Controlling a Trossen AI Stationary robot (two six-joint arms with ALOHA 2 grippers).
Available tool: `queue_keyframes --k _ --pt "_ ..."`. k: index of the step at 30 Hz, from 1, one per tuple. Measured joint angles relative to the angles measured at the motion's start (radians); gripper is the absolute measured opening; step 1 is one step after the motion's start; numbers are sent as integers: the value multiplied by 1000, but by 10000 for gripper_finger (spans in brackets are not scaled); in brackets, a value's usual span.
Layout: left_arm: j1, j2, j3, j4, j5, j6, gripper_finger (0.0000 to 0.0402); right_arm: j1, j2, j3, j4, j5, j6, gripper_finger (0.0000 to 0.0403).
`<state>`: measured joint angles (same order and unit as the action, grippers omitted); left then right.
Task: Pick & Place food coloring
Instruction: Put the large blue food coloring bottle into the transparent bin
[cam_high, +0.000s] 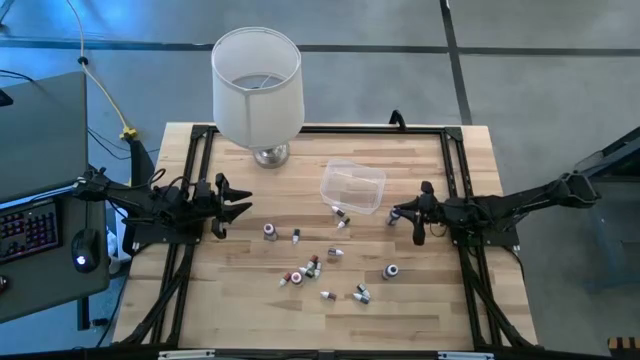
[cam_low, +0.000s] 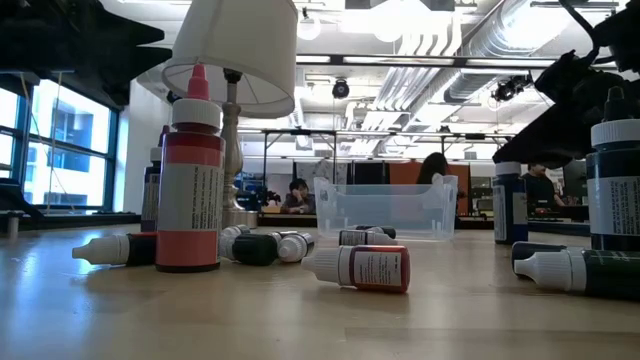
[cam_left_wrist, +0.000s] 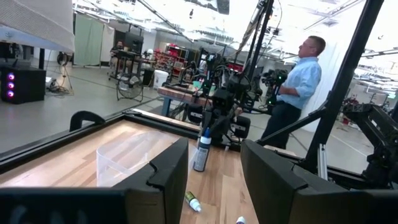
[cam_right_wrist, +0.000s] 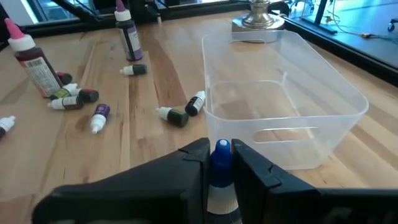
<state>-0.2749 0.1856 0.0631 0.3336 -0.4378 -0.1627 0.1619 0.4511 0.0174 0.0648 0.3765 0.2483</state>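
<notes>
Several tiny food coloring bottles (cam_high: 312, 266) with white pointed caps lie or stand scattered on the wooden table, mid-table toward the near edge. One red bottle (cam_low: 190, 180) stands upright and another (cam_low: 360, 268) lies on its side. The clear plastic tub (cam_high: 352, 187) stands on its base behind them. My right gripper (cam_high: 398, 213) hovers by the tub's right side, shut on a blue-tipped bottle (cam_right_wrist: 222, 163). My left gripper (cam_high: 235, 205) is open at the table's left, above the wood and left of the bottles; its fingers (cam_left_wrist: 168, 180) touch nothing. My right gripper pinches one small bottle between its two fingers, which sit on either side of the bottle's blue tip. The blue tip (cam_right_wrist: 222, 148) points up between the fingers. The bottle's lower part shows below the fingers.
A lamp with a white shade (cam_high: 257, 85) stands at the table's far edge, left of the tub. A black frame (cam_high: 455, 170) runs along the table's sides. People (cam_left_wrist: 298, 81) stand in the room beyond. Bare wood lies along the near edge (cam_high: 330, 330).
</notes>
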Motion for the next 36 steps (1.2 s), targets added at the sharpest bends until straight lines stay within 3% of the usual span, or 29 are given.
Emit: queue_keyframes --k 5,12,17,22,27,30,36 --pt "0 0 0 0 0 0 147 0 2 -4 76 -10 20 38" --pt "0 0 0 0 -1 0 147 2 1 1 510 -7 -157 41" --pt "0 0 0 11 -17 0 147 -13 28 88 587 120 -300 39" --pt "0 0 0 9 -108 0 147 -76 198 207 516 143 -318 39" --pt "0 0 0 9 -176 0 147 -168 435 245 464 298 -262 42" --pt "0 0 0 8 -174 0 147 -221 554 246 506 294 -161 39" --pt "0 0 0 6 -167 0 147 -296 730 246 603 246 -117 44"
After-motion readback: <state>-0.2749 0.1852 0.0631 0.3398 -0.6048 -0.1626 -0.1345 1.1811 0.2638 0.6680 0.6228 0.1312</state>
